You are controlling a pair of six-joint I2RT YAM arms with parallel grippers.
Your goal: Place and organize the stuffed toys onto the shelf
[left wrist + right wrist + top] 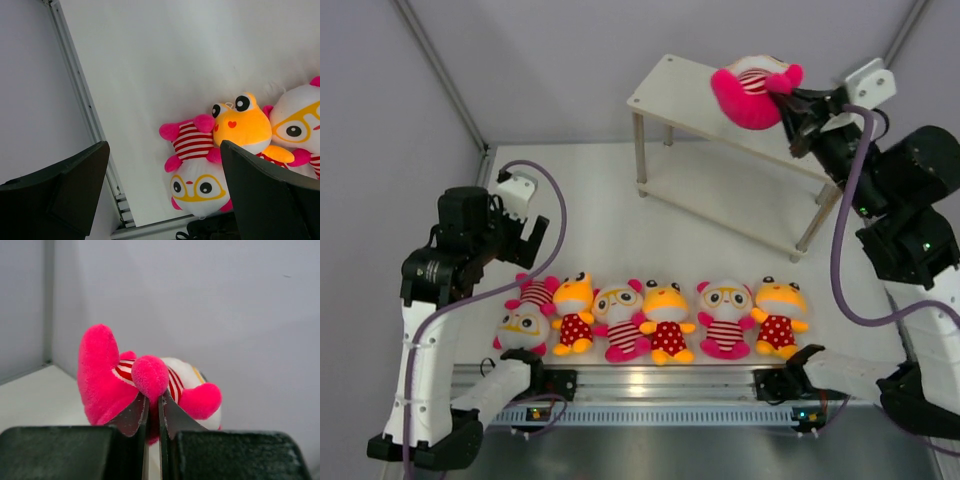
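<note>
Upper right: right gripper clamped on pink toy above shelf top board, the toy's face mostly hidden. Lower left: left gripper spread wide, just behind the leftmost of toy row.

A white table fills the middle of the top view, closed in by pale grey wall panels that run from nine o'clock round through twelve to three. A silver frame strut slants from the eleven o'clock corner down to the table's far left corner, and a second strut cuts across the one o'clock corner. At six o'clock an aluminium rail runs along the table's near edge, with a dull grey metal sheet just below it.
</note>
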